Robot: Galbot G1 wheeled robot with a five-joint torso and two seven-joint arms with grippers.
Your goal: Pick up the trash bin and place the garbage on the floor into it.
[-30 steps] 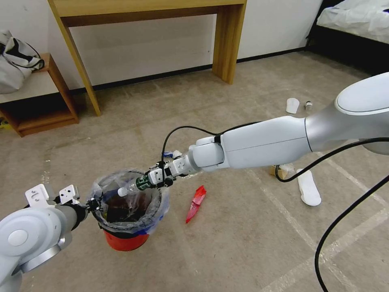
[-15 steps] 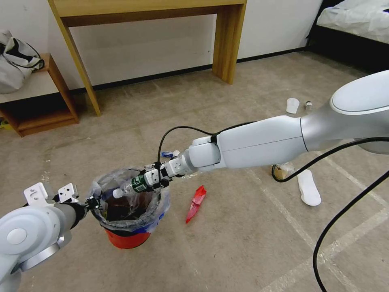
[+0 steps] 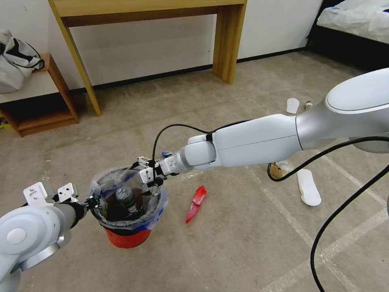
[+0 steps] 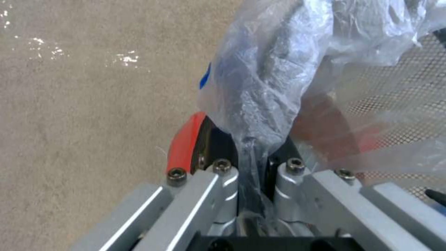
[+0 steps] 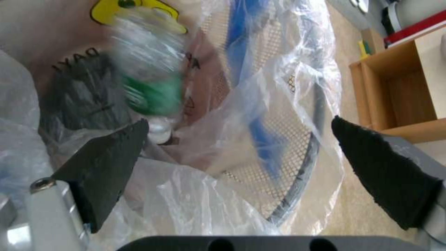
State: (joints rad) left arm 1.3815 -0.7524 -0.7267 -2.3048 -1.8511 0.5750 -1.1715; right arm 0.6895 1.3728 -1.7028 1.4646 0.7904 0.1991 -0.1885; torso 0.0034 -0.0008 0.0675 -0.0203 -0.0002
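The trash bin [image 3: 125, 240], red with a blue band and a crinkled clear liner, stands on the beige carpet floor [image 3: 243, 251]. My left gripper [image 3: 91, 201] is shut on its left rim [image 4: 183, 146], pinching rim and liner [image 4: 253, 153]. Over the far rim my right gripper [image 3: 148, 175] hangs open [image 5: 241, 153] with nothing between its black pads [image 5: 107, 164]. A green-labelled clear bottle [image 3: 123, 195] lies inside the bin, blurred in the right wrist view [image 5: 153, 94]. Garbage on the floor: a red wrapper [image 3: 195, 202], a white slipper [image 3: 308, 187], a brown paper bag [image 3: 277, 170], a white cup [image 3: 291, 105].
A wooden desk leg [image 3: 225, 44] and the wall stand behind. A low wooden shelf [image 3: 44, 117] with a grey bag [image 3: 16, 61] is at the back left. A bed [image 3: 356, 20] fills the back right corner. A black cable [image 3: 344, 211] hangs from my right arm.
My right gripper moved further over the bin and opened. The green-labelled bottle left its fingers and dropped into the bin. The left gripper stays on the rim.
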